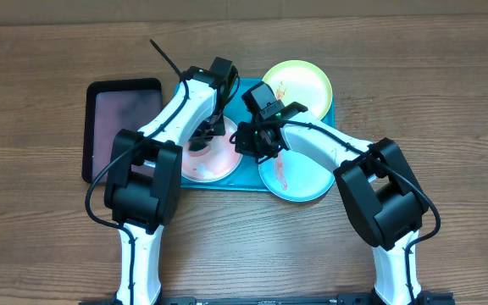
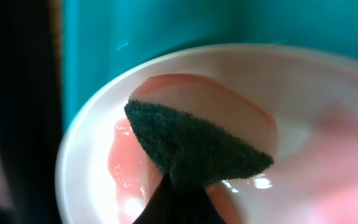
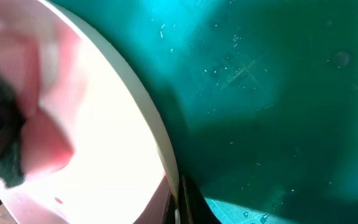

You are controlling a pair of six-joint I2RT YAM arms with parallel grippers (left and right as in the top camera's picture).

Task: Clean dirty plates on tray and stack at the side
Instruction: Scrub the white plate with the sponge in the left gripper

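Note:
The white plate (image 1: pixel 202 165), smeared pink, lies on the left part of the turquoise tray (image 1: pixel 246 180). My left gripper (image 1: pixel 203 140) is shut on a dark green sponge (image 2: pixel 191 146) and presses it onto the white plate (image 2: pixel 82 162). My right gripper (image 1: pixel 246 146) is shut on the white plate's right rim (image 3: pixel 160 143), one finger on each side (image 3: pixel 178 202), over the tray floor (image 3: pixel 260 93). The light blue plate (image 1: pixel 299 178), with red streaks, overhangs the tray's near right edge. The yellow-green plate (image 1: pixel 299 83) sits at the tray's far right.
A smaller black tray with a pinkish inside (image 1: pixel 121 127) lies left of the turquoise tray, close to it. A black cable tie (image 1: pixel 166 58) sticks out near the left arm. Wooden table lies all around.

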